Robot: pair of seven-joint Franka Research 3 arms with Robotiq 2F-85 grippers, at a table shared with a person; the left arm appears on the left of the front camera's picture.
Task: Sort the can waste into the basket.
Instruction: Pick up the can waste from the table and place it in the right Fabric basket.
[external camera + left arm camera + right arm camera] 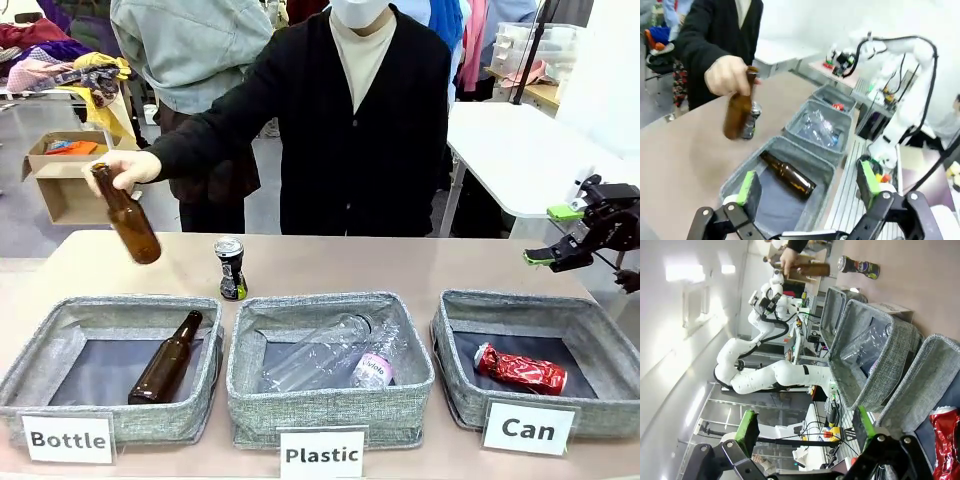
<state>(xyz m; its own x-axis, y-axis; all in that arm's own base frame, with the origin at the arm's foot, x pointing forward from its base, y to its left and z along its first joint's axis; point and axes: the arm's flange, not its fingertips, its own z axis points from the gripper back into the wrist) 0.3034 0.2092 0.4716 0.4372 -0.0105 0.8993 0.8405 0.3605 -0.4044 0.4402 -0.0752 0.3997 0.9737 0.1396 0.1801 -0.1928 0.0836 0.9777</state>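
Note:
A crushed red can (520, 369) (946, 432) lies inside the grey basket (520, 302) (925, 385) carded "Can" at the right. The black can (231, 268) (859, 266) with a silver top stands upright on the table behind the middle bin. In the left wrist view the black can (752, 120) is partly hidden by a held bottle. My right gripper (552, 235) (806, 427) hovers open and empty above the table's right edge, behind the basket. My left gripper (807, 185) is open and empty, high up off to the left of the left bin.
A person's hand (125, 170) holds a brown bottle (128, 215) tilted above the "Bottle" bin (110, 305), which holds another brown bottle (168, 357). The "Plastic" bin (330, 305) in the middle holds clear plastic bottles. Bare tabletop lies behind the bins.

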